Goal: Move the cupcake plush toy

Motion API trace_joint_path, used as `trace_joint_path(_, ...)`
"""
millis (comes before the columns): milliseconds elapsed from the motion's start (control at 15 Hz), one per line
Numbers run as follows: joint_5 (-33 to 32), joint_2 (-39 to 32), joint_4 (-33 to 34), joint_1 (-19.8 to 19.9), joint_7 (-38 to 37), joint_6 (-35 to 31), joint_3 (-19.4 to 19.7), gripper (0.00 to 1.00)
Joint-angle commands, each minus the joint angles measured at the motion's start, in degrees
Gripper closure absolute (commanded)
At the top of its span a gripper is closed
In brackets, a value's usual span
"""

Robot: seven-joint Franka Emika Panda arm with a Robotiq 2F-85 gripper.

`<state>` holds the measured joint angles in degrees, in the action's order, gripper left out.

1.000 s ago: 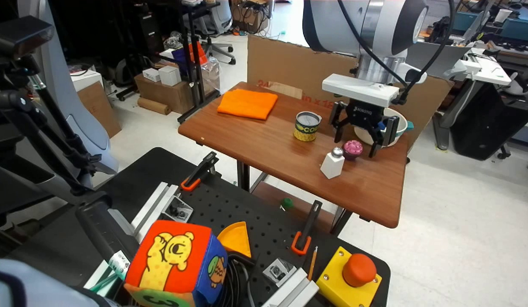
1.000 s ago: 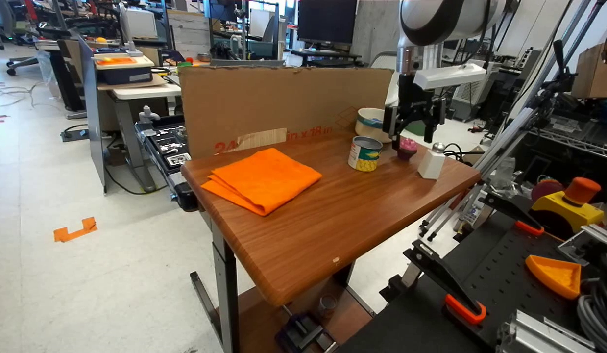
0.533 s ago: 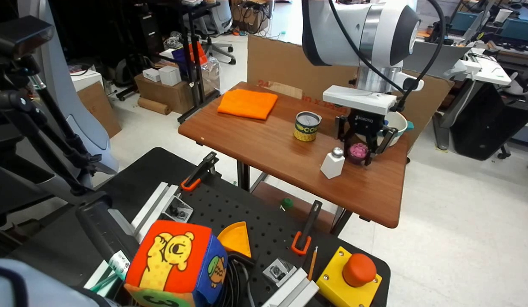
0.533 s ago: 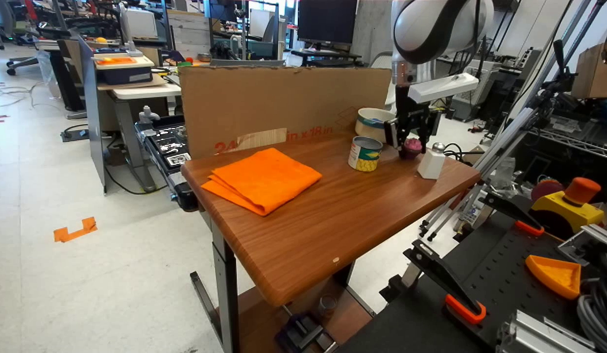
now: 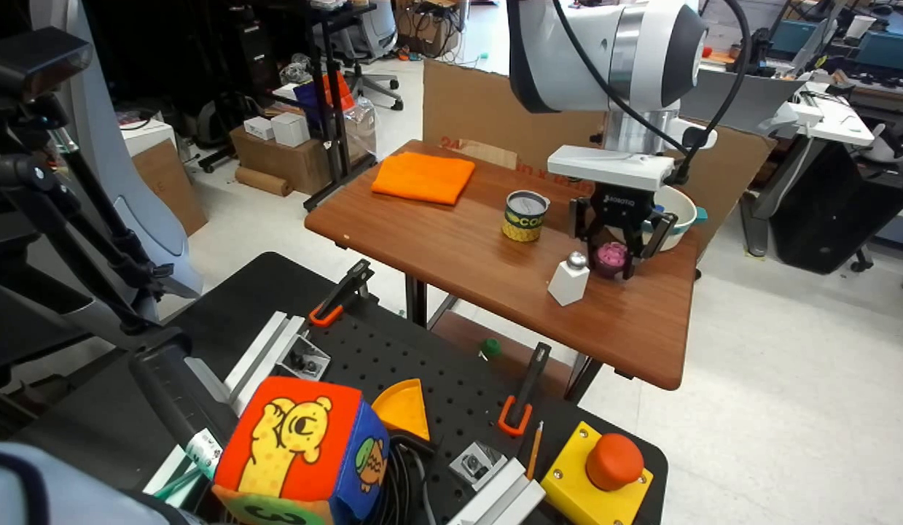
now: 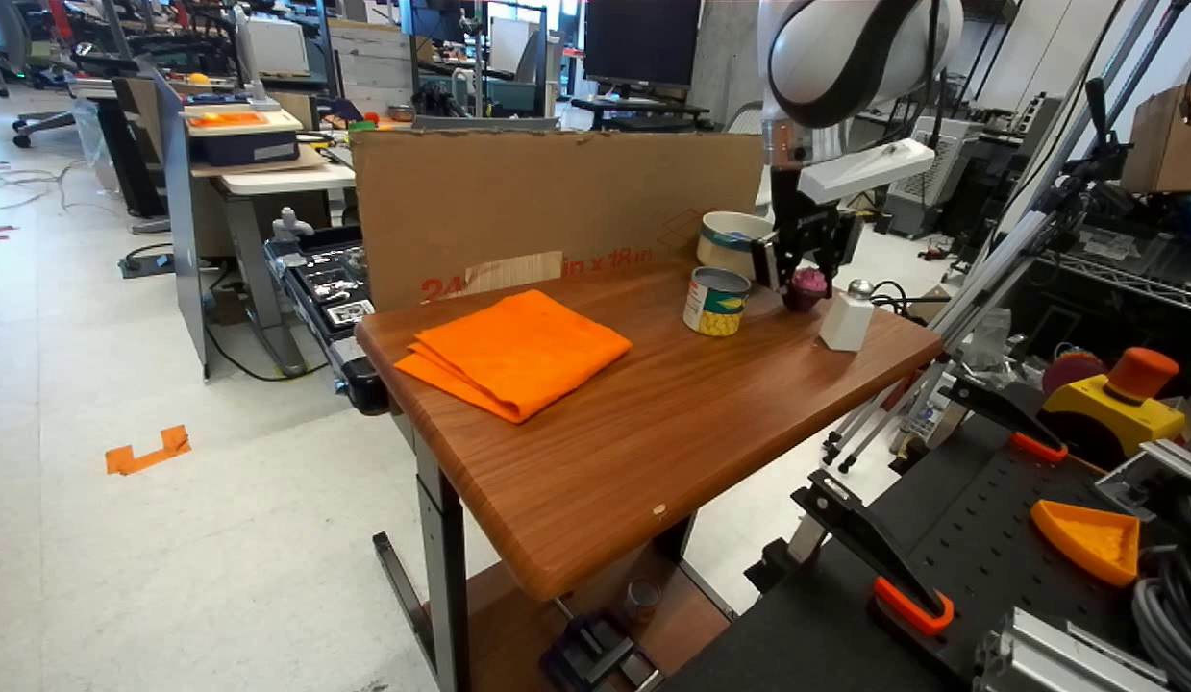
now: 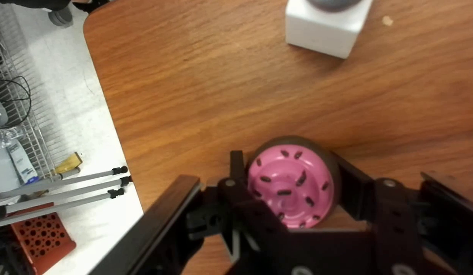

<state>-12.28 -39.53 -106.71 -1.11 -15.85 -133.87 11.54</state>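
Observation:
The cupcake plush toy (image 5: 611, 257), pink on top with a dark base, is near the right end of the wooden table in an exterior view. My gripper (image 7: 291, 172) is shut on it, a finger pressed against either side in the wrist view. Dark sprinkle marks dot the toy's pink top (image 7: 293, 183) there, and one finger linkage covers its lower-left edge. Fingers also flank the toy (image 6: 808, 283) in an exterior view. Whether its base still touches the table I cannot tell.
A white bottle (image 5: 569, 281) with a silver top stands close beside the toy. Behind the gripper is a white bowl (image 6: 730, 240), and a corn can (image 6: 717, 306) stands nearby. An orange cloth (image 5: 425, 177) lies at the far end; a cardboard panel (image 6: 557, 192) lines the back edge.
My gripper has come down around the toy and its fingers have closed on it. The toy has shifted slightly away from the white bottle. Bottle, can, bowl and cloth are unmoved.

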Motion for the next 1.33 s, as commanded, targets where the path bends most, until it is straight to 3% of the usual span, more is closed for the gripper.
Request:
trace_joint_path(0,-1.27,4.95,-4.65,-0.01,1.08,-0.98,0.56,0.72)
trace_joint_path(333,2.03,13.73,-12.71,4.84,5.62,-5.96,-0.55,0.72)
trace_joint_path(533,3.69,15.98,-12.77,7.43,7.75,-1.64,-0.32,0.72)
trace_joint_path(933,6.67,11.3,-8.14,10.24,6.07,-0.36,0.07,0.72)
trace_joint_path(1267,4.23,3.97,-1.98,7.94,-2.05,3.37,2.87,0.72)
